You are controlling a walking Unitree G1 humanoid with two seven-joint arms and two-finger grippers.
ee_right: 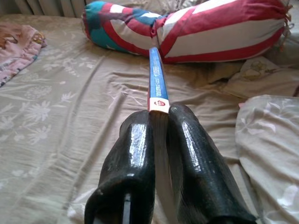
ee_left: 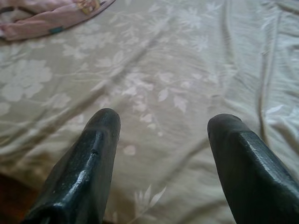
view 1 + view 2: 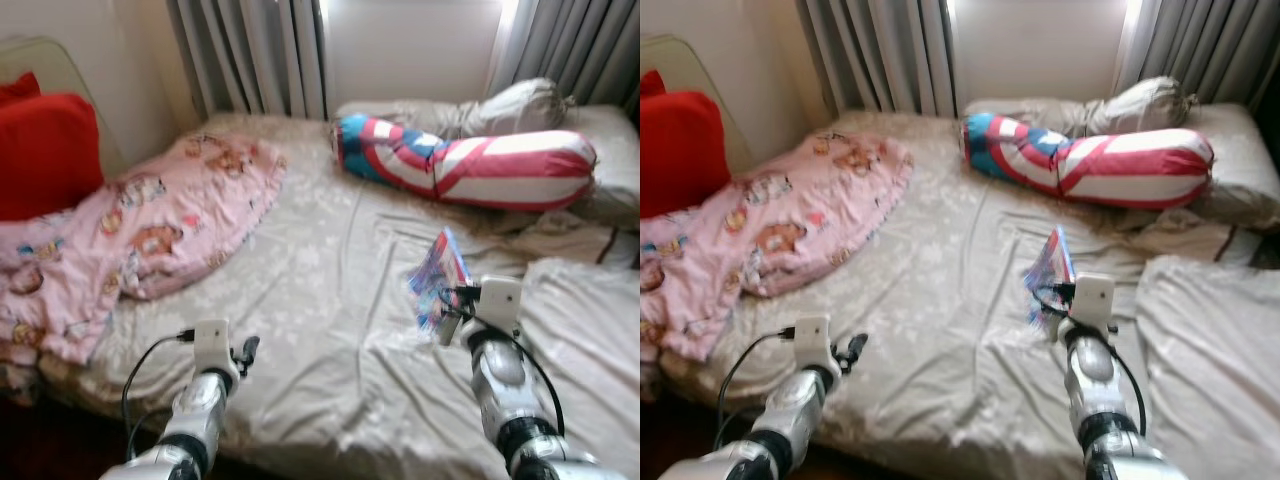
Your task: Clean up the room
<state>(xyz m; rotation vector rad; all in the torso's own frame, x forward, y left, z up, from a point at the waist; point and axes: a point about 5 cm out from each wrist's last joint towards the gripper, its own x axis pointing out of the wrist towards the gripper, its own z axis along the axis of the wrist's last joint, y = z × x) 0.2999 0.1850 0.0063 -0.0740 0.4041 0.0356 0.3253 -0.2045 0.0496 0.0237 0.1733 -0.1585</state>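
Over a rumpled floral bed (image 3: 300, 260) beneath grey curtains (image 3: 250, 55), the right gripper (image 1: 159, 116) pinches what looks like a thin book (image 3: 438, 278); the left gripper (image 2: 161, 128) hangs spread wide near a pink blanket (image 3: 150, 225)

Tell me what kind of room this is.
A bedroom, almost certainly. A bed with a rumpled floral sheet spans the view, with a pink cartoon blanket, a striped bolster and curtains behind. The right gripper holds a thin book above the sheet.

The right tool (image 3: 1052, 300) holds a thin book (image 3: 1050, 270) upright above the bed (image 3: 940, 260).
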